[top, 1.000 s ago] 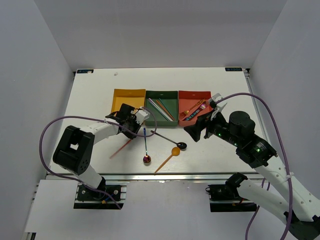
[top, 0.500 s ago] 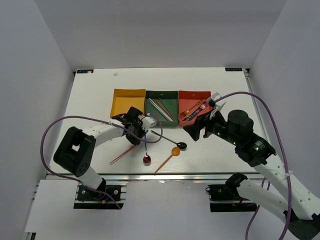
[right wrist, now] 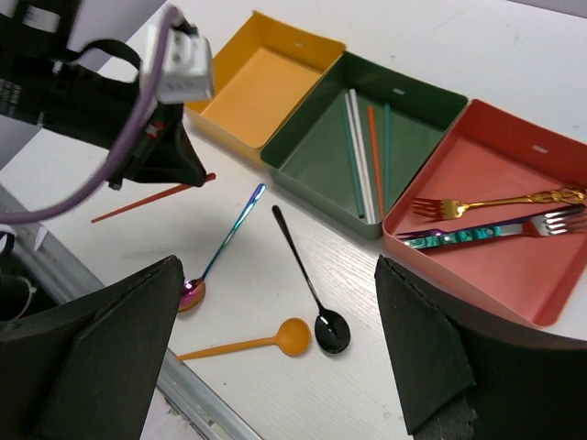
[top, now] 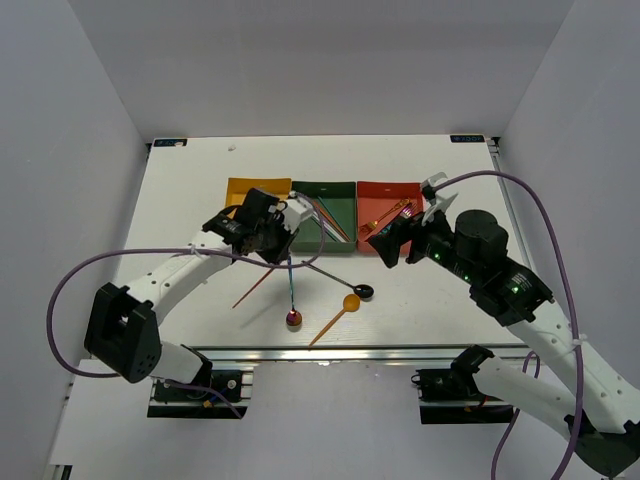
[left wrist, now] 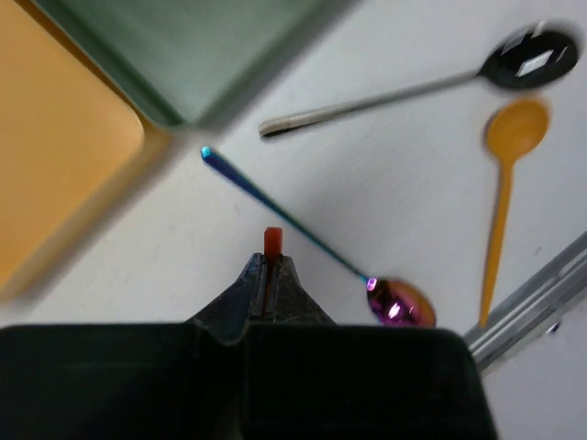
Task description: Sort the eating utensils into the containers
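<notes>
- The red chopstick (top: pixel 255 287) is our piece. It hangs slanted over the table, just off the near-left corner of the dark green tray (top: pixel 323 184), with its free end pointing away from that tray.
- The left gripper (left wrist: pixel 272 266) has its fingers pressed together on the stick's very end, and only a short red stub shows past the tips. We judge that grip thin, so we should move slowly and avoid sharp wrist turns.
- The chopsticks (right wrist: pixel 360 151) already lie lengthwise in the green tray, so ours likely belongs there. We should turn it parallel to them before lowering it.
- We should carry it high enough that the trailing end clears the tray's near wall, then release it low.
- The purple spoon (top: pixel 291 290) lies just in front of the tray beside our stick. The black spoon (top: pixel 340 279) and orange spoon (top: pixel 335 318) lie further right. A dragging tip could knock them.
- The right gripper (top: pixel 400 240) hovers right of the tray with its fingers spread wide and nothing in them. It is well apart from our path.
</notes>
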